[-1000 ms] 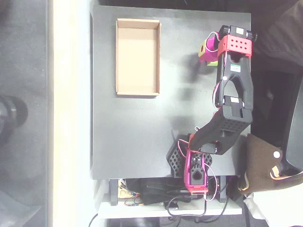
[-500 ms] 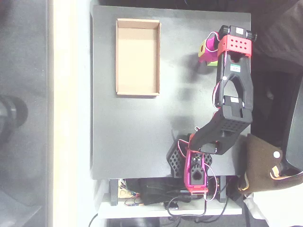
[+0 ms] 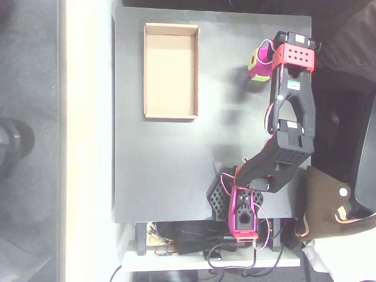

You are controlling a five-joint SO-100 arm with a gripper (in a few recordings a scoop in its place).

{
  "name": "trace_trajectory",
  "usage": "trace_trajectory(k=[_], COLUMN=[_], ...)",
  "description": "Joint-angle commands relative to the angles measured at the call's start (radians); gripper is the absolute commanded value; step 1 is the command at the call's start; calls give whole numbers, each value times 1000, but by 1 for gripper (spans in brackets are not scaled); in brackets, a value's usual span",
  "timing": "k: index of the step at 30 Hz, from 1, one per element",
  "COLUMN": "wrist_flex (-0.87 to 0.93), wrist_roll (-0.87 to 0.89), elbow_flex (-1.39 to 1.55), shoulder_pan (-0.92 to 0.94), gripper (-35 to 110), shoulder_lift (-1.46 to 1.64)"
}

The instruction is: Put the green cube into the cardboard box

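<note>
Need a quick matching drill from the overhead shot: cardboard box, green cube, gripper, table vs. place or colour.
Things:
1. cardboard box
2. green cube
3. gripper
4. table

Descriptions:
A. black surface under everything
B. magenta, upper right, above the cube
C. tan, upper left of the table, nothing inside
D. lime sliver peeking out below the magenta part

Pairs: 1-C, 2-D, 3-B, 4-A

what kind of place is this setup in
Probably a hobby or lab robotics bench: a dark table carries a 3D-printed-looking arm, loose wiring trails at its edge, and a cardboard box sits ready for a pick-and-place test.
</note>
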Motion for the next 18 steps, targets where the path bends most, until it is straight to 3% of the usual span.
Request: trace_trajectory(k=[1, 18], wrist_flex=[12, 14], wrist_roll=[-2, -2], elbow_flex=[-11, -11], shoulder_pan=[8, -2], gripper=[3, 3], shoulder_lift=[25, 387])
